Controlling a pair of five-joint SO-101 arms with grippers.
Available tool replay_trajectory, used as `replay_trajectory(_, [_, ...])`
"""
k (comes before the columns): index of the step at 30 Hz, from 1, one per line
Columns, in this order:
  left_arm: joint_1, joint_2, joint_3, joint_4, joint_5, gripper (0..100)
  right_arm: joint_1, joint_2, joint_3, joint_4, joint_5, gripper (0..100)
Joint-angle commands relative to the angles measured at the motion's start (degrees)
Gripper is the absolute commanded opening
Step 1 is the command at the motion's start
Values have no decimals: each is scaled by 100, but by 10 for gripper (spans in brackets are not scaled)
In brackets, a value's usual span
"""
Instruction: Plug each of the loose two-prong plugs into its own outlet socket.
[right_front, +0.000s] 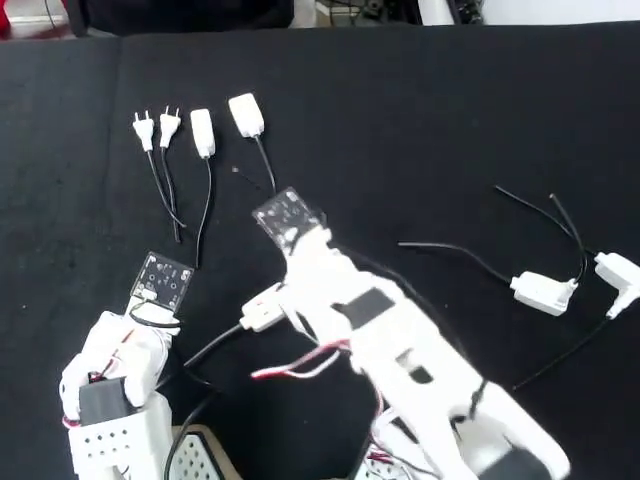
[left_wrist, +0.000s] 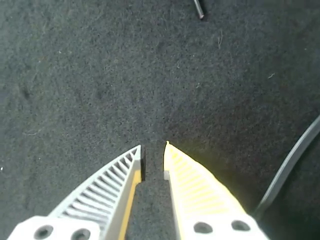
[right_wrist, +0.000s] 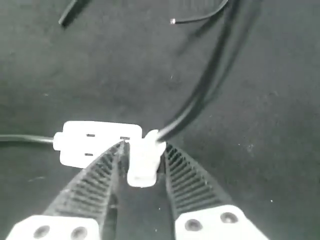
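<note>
My right gripper (right_wrist: 144, 147) is shut on a small white plug (right_wrist: 143, 162) whose black cable (right_wrist: 200, 90) runs away over the cloth. The plug stands against the slotted face of a white outlet socket (right_wrist: 95, 142); its prongs are hidden. From above, that socket (right_front: 262, 308) lies just beside the right arm (right_front: 400, 350) at the table's middle. My left gripper (left_wrist: 153, 148) hovers over bare black cloth, slightly open with nothing between its fingers. Two loose two-prong plugs (right_front: 145, 128) (right_front: 169, 124) lie at the far left beside two white sockets (right_front: 202, 130) (right_front: 245, 113).
A black cloth (right_front: 420, 120) covers the table. Two more white connector pieces (right_front: 543, 291) (right_front: 618, 273) with black cables lie at the right edge. A loose black cable (left_wrist: 287, 170) runs beside my left gripper. The left arm (right_front: 120, 390) sits at the near left corner.
</note>
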Motion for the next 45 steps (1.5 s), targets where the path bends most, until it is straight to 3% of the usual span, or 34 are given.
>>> replay_trajectory(1, [-22,0,-22,35,-44,88,-88,-857,541,-466,18,12])
replay_trajectory(9, [-22,0,-22,44,-44,88,-246,-2589,2290,-1934,510,12])
replay_trajectory(15, [-13,0,-22,44,-44,88,-457,-2712,2519,-2277,501,12])
replay_trajectory(22, [-13,0,-22,44,-44,88,-492,-2132,2510,-2884,299,12])
replay_trajectory(32, [-13,0,-22,26,-44,90,-466,-426,1622,-2919,-176,12])
replay_trajectory(45, [-13,0,-22,26,-44,90,-141,-312,1613,-2892,-158,12])
